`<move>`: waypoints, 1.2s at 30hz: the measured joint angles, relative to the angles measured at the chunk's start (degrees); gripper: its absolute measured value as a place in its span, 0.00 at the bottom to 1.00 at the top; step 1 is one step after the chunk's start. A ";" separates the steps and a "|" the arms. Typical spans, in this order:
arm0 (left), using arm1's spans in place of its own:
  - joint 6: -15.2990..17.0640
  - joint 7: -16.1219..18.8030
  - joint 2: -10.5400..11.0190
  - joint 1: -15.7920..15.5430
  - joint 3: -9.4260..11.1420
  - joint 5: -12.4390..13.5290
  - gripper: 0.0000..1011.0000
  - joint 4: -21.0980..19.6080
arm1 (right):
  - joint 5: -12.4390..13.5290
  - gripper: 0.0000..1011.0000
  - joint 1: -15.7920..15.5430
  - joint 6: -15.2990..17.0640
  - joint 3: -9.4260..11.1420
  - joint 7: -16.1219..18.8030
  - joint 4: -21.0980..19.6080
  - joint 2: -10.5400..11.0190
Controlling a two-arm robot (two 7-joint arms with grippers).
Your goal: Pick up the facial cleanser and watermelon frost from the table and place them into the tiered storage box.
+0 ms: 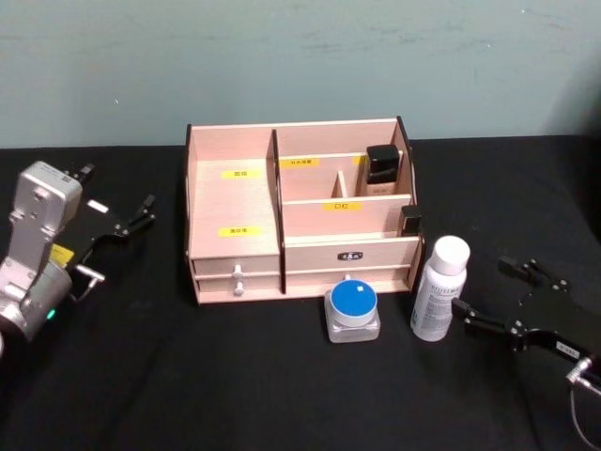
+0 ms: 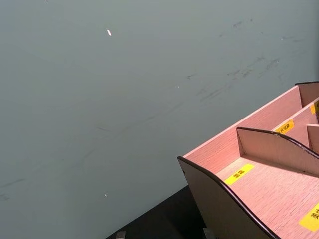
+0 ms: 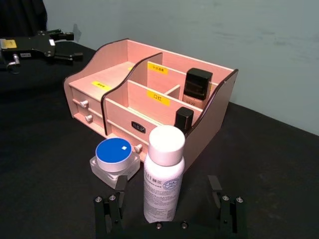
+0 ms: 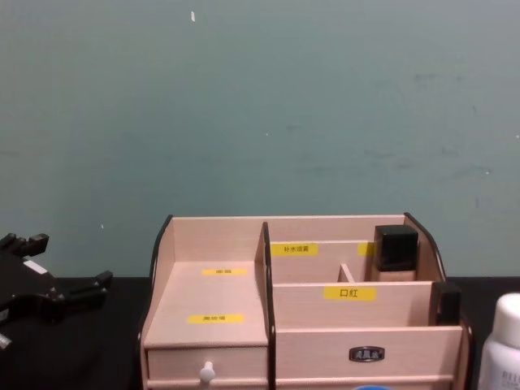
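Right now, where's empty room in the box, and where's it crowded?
Bare: the storage box's wide left steps beside the divider, and the front right slot up to a black cap. Crowded: before the drawers, with blue-lidded jar, white bottle and open right claw. Left claw idles far left.

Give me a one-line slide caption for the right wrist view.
Open right gripper points at a white bottle beside a blue-lidded jar, in front of the pink wooden organiser.
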 joint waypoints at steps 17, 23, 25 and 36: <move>0.00 0.00 0.00 0.00 0.00 0.00 0.99 0.00 | -1.79 0.99 8.94 5.85 -3.38 2.86 6.00 -4.36; 0.00 0.00 0.00 0.00 0.00 0.00 0.99 0.00 | -2.41 0.99 9.96 6.06 -4.20 3.49 6.75 -5.25; 0.00 0.00 0.00 0.00 0.00 0.00 0.99 0.00 | -2.58 0.99 10.16 6.11 -4.37 3.56 6.87 -5.43; 0.00 0.01 0.00 0.00 0.00 0.00 0.99 0.00 | -3.71 0.99 11.68 6.07 -5.44 4.03 8.28 -6.54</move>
